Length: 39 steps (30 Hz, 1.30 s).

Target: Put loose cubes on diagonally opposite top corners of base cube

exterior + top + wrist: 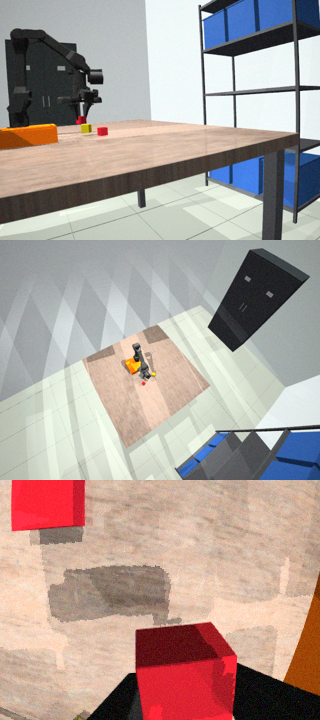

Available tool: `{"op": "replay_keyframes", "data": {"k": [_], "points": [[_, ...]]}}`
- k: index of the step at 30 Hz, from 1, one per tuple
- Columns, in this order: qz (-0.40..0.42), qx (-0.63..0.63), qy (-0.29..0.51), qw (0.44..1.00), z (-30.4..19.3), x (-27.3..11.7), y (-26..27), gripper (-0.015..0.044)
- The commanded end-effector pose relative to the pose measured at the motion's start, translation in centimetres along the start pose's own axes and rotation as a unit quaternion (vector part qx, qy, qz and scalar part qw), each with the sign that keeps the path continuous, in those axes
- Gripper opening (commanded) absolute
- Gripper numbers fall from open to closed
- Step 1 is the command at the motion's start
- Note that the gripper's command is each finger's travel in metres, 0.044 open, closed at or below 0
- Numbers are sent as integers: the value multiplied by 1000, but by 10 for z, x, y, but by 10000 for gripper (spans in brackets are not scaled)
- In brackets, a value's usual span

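Observation:
My gripper (83, 113) (182, 677) (145, 376) is shut on a red cube (81, 119) (187, 683) and holds it a little above the wooden table (180, 144) (165, 384). A second red cube (102, 131) (143, 383) (48, 495) lies loose on the table, apart from the gripper. The arm hides the held cube in the top view.
A long orange box (28, 134) (131, 366) (308, 667) lies on the table beside the arm's base. A dark cabinet (253, 296) stands behind the table. A metal shelf rack (258, 90) with blue bins stands to the right, off the table.

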State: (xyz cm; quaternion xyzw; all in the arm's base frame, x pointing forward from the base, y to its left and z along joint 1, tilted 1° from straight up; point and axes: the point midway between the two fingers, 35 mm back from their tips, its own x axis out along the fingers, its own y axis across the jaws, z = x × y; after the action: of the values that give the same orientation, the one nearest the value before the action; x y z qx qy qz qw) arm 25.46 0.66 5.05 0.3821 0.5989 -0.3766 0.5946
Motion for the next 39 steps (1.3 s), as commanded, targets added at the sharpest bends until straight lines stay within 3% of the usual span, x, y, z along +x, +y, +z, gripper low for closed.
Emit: {"op": "replay_keyframes", "data": {"k": [1,13,39], "points": [[10,0,-2,1000,0,-18,2,105],[10,0,-2,1000,-2,-54,-4,105],[5,4,-5,1000,-42,-43,30,105]]}}
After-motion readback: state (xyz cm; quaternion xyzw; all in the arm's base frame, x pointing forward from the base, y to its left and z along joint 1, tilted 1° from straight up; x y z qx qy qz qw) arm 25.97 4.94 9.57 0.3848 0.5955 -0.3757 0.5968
